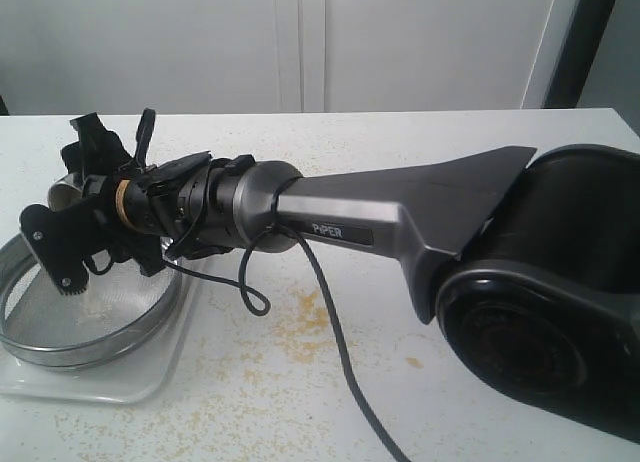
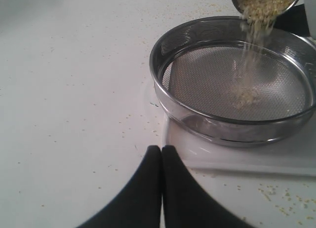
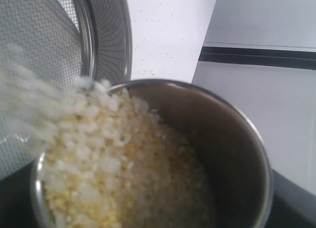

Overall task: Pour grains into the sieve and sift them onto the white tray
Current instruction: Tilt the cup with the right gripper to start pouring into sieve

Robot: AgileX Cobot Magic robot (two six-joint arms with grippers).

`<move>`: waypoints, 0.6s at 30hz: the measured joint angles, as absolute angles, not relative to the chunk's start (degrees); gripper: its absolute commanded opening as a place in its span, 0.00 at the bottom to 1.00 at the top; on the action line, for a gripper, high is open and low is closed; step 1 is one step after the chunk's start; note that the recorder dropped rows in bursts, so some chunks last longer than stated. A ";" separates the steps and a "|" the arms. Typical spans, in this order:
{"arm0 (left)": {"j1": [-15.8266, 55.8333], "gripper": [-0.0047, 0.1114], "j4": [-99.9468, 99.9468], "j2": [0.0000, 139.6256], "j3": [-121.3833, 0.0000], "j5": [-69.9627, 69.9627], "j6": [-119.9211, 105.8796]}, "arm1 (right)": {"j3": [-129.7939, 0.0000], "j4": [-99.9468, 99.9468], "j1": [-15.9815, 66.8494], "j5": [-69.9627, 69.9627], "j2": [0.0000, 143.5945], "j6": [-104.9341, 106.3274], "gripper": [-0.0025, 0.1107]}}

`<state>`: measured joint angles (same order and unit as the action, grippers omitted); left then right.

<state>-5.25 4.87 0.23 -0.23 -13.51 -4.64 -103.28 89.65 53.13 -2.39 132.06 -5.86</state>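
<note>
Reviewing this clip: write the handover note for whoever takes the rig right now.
Left gripper: shut, empty, beside the white tray.
Right gripper: shut on the steel cup, tipped over the sieve.
The sieve sits on the tray.
Grains are streaming onto the mesh; most are in the cup.
To do: finish pouring, then sift.
Spilled grains dot the table.

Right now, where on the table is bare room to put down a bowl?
Free: the table strip behind the right arm, along the far edge; the wide stretch in front of the left hand, beside the sieve. Beside the white tray it is open but strewn with grains. Crowded: over the sieve, where the right hand tips the steel cup.
</note>
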 measured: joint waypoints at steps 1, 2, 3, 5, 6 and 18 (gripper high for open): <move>-5.25 0.04 4.87 0.23 -0.23 -13.51 -4.64 | -103.28 89.73 53.13 -2.39 132.16 -5.86 0.02; -5.25 0.04 4.87 0.23 -0.23 -13.51 -4.64 | -103.28 89.79 53.13 -2.39 132.41 -5.76 0.02; -5.25 0.04 4.87 0.23 -0.23 -13.51 -4.64 | -103.28 89.90 53.13 -2.54 132.52 -5.76 0.02; -5.25 0.04 4.87 0.23 -0.23 -13.51 -4.64 | -103.38 89.90 53.13 -3.03 133.13 -5.40 0.02; -5.25 0.04 4.87 0.23 -0.23 -13.51 -4.64 | -103.52 89.90 53.13 -3.34 133.43 -5.39 0.02; -5.25 0.04 4.87 0.23 -0.23 -13.51 -4.64 | -104.22 90.03 53.13 -4.21 135.34 -5.29 0.02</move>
<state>-5.25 4.87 0.23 -0.23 -13.51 -4.64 -104.22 90.03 53.13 -4.21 135.34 -5.29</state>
